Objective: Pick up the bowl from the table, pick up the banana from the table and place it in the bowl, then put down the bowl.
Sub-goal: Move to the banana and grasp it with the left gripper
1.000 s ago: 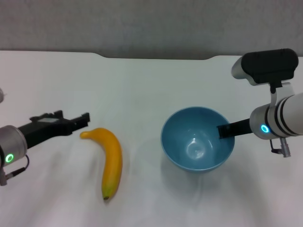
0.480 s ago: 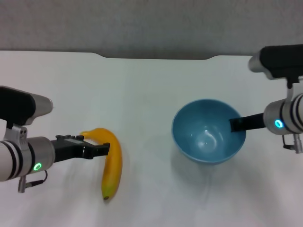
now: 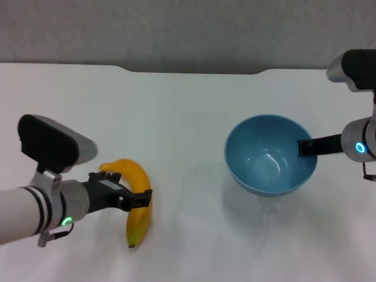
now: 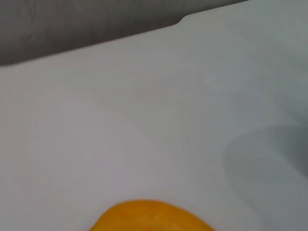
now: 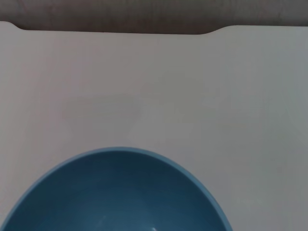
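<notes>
Two arms work over the large plain white tabletop [image 3: 176, 117], one on each side. Nearest, on the left, the curved yellow-orange banana [image 3: 138, 205] lies flat on the table, its dark tip pointing toward the near edge and its thin stem end curling to the left. The left gripper [image 3: 135, 197] reaches in from the left across the banana's middle, its black fingers [image 3: 120, 189] set around the fruit, though they are still wide open and not pressing on it. In the left wrist view only the rounded top of the banana [image 4: 149, 216] shows, with bare table [image 4: 144, 106] beyond. Farther back and to the right, the round, glossy light-blue bowl [image 3: 270, 154] hangs above the table, casting a soft shadow beneath it. The right gripper [image 3: 306, 147] comes in from the right and is clamped on the bowl's right rim, one dark finger [image 3: 317, 145] lying inside the wall. The right wrist view looks over the bowl's far rim [image 5: 120, 151]. At the far edge, the table has a shallow notch [image 3: 194, 71].
</notes>
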Action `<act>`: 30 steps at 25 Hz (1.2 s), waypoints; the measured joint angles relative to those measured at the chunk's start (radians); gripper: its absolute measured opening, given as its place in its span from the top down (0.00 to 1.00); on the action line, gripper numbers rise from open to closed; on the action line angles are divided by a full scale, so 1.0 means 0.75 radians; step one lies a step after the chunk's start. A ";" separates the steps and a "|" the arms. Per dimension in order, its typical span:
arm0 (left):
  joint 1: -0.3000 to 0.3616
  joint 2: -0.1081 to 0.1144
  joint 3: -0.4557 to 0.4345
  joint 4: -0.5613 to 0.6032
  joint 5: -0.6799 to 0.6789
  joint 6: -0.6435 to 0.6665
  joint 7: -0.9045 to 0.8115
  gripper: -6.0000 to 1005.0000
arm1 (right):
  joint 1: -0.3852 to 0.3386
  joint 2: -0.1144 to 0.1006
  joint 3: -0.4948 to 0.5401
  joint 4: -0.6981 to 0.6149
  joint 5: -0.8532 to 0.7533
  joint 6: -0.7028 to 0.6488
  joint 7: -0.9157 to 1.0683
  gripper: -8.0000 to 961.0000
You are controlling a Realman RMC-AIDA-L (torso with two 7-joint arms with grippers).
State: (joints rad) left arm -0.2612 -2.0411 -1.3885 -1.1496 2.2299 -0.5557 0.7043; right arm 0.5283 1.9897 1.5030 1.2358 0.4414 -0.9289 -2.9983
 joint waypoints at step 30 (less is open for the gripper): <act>-0.096 -0.013 0.106 0.143 -0.021 0.180 -0.549 0.12 | -0.027 0.010 -0.010 0.053 -0.049 0.015 -0.001 0.96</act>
State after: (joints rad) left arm -0.3328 -2.0510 -1.3093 -1.0427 2.2142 -0.4207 0.2929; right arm 0.5079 1.9972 1.4957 1.2754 0.4048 -0.9173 -2.9990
